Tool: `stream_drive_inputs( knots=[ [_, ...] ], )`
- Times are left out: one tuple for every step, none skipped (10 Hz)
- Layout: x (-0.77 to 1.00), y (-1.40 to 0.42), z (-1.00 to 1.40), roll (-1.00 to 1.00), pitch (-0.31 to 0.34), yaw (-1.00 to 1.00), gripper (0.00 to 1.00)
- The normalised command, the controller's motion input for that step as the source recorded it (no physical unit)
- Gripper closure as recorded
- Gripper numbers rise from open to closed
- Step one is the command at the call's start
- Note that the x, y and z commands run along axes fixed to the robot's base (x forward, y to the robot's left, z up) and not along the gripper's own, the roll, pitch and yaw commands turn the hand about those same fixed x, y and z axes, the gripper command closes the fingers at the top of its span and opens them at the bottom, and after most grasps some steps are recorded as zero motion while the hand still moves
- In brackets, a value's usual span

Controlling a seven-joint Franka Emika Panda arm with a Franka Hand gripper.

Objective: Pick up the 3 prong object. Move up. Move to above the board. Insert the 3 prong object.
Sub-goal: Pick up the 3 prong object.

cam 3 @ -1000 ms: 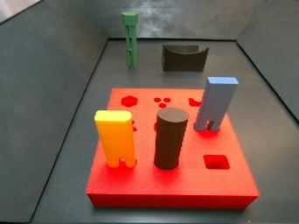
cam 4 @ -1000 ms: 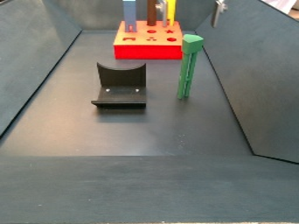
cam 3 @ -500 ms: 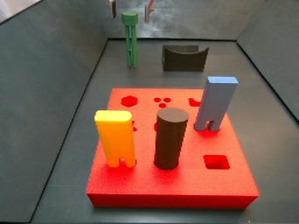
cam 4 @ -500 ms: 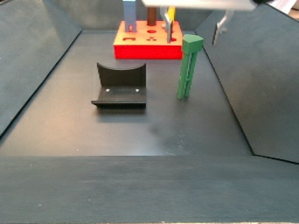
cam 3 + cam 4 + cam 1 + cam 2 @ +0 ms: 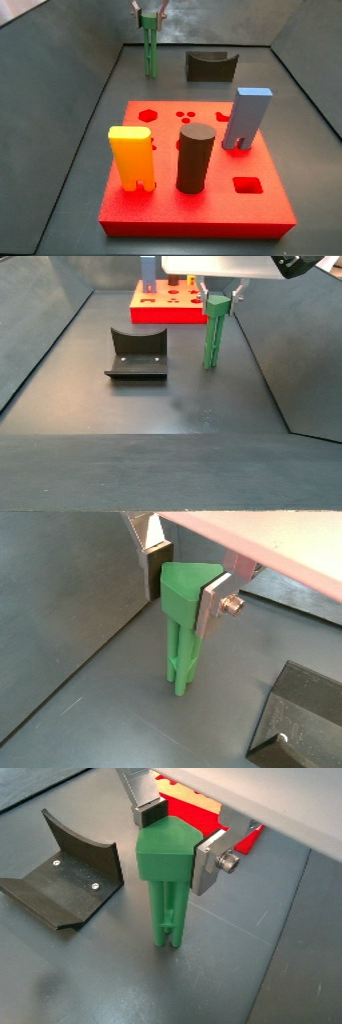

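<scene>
The 3 prong object, a tall thin green post (image 5: 150, 55), stands upright on the dark floor at the far end, apart from the board (image 5: 267, 165). It also shows in a side view (image 5: 214, 336) and in both wrist views (image 5: 181, 632) (image 5: 164, 898). My gripper (image 5: 147, 18) has come down over its wider top and straddles it (image 5: 185, 577) (image 5: 181, 836). One finger plate (image 5: 214, 600) lies against the head. The other finger (image 5: 155, 554) lies against it too. The jaws are closing.
The red board carries a yellow two-legged block (image 5: 131, 158), a dark cylinder (image 5: 195, 158) and a blue-grey block (image 5: 246, 118). A dark U-shaped fixture (image 5: 138, 353) stands beside the post. Sloping dark walls (image 5: 80, 90) enclose the floor.
My gripper has come down from above into view and now sits around the top of the green post. The post has not moved.
</scene>
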Motion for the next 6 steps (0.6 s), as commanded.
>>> stream_drive_inputs(
  knots=[
    [0.00, 0.00, 0.00, 0.00, 0.000, 0.00, 1.00],
    [0.00, 0.00, 0.00, 0.00, 0.000, 0.00, 1.00],
    [0.00, 0.00, 0.00, 0.00, 0.000, 0.00, 1.00],
    [0.00, 0.00, 0.00, 0.00, 0.000, 0.00, 1.00],
    [0.00, 0.00, 0.00, 0.00, 0.000, 0.00, 1.00],
    [0.00, 0.00, 0.00, 0.00, 0.000, 0.00, 1.00]
  ],
)
